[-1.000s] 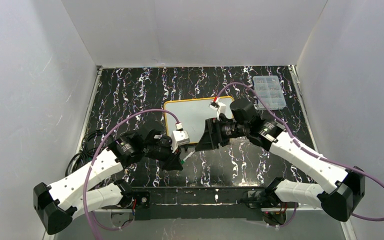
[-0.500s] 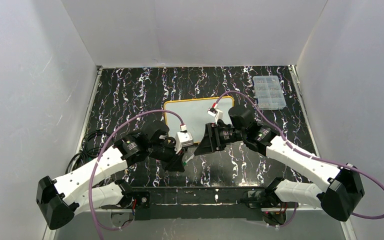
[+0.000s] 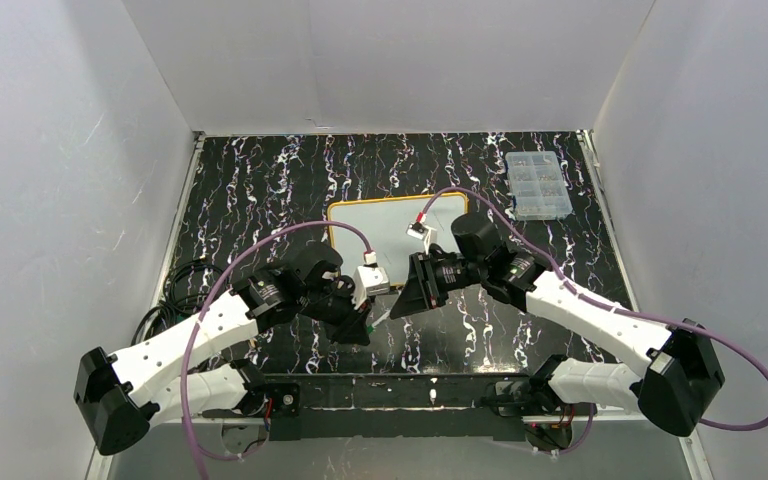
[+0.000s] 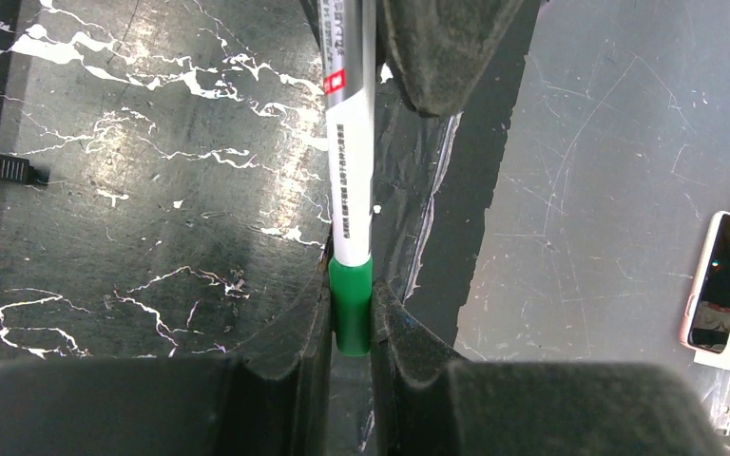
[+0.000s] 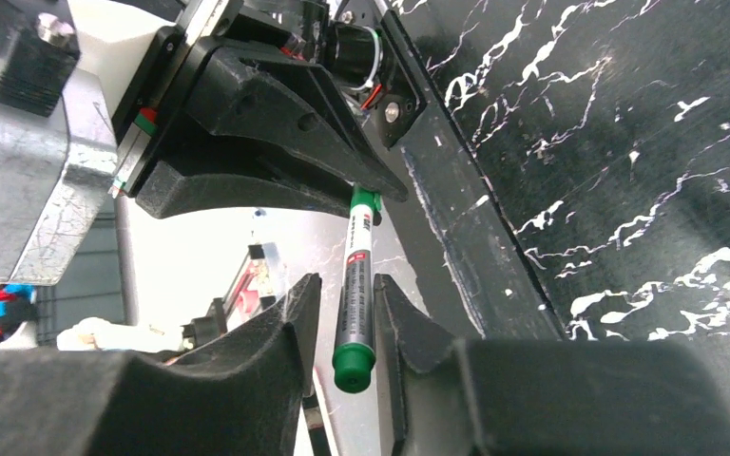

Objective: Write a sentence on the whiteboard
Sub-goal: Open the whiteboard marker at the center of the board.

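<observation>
Note marker [image 4: 351, 171] clamped at one green end in left jaws, long axis running straight into right jaws bracketing the other end; closure there not discernible. Locate whiteboard [image 3: 380, 225] flat on tabletop [image 3: 260, 190] just beyond both jaws, nearer right.

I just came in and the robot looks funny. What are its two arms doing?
Both arms meet in the middle, sharing one marker. The left hand is shut on its green end. The right hand has its fingers around the other part, though how tightly is unclear. The whiteboard lies just behind them, and the part that shows looks blank.
</observation>
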Motion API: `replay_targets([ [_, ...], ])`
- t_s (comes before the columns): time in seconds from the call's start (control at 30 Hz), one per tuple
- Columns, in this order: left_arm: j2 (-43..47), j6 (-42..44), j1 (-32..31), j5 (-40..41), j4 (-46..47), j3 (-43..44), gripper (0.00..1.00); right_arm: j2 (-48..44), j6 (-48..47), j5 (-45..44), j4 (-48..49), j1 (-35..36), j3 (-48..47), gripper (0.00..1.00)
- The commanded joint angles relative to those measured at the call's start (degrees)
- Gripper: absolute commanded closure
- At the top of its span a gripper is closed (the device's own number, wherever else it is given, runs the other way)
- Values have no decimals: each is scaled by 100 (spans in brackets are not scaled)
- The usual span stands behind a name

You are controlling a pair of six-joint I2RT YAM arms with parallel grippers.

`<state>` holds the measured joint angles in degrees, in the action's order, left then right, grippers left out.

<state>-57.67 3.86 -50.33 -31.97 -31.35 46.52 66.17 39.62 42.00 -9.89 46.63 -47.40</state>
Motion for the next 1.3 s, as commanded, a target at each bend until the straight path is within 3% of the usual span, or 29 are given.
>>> replay_targets([
  [0.0,-33,66,-54,-26,-37,6,100,-11,195,376,569,56,120,62],
  [0.47,-76,104,-169,-106,-55,-1,100,170,154,257,690,83,125,60],
  [0.77,-83,85,-171,9,-81,23,100,122,-81,341,407,96,70,84],
  [0.87,-103,84,-176,68,-81,14,100,85,-315,301,180,98,11,99],
  [1.27,58,84,-184,784,-37,-88,100,-264,-1736,-368,-1851,-56,-1336,99],
])
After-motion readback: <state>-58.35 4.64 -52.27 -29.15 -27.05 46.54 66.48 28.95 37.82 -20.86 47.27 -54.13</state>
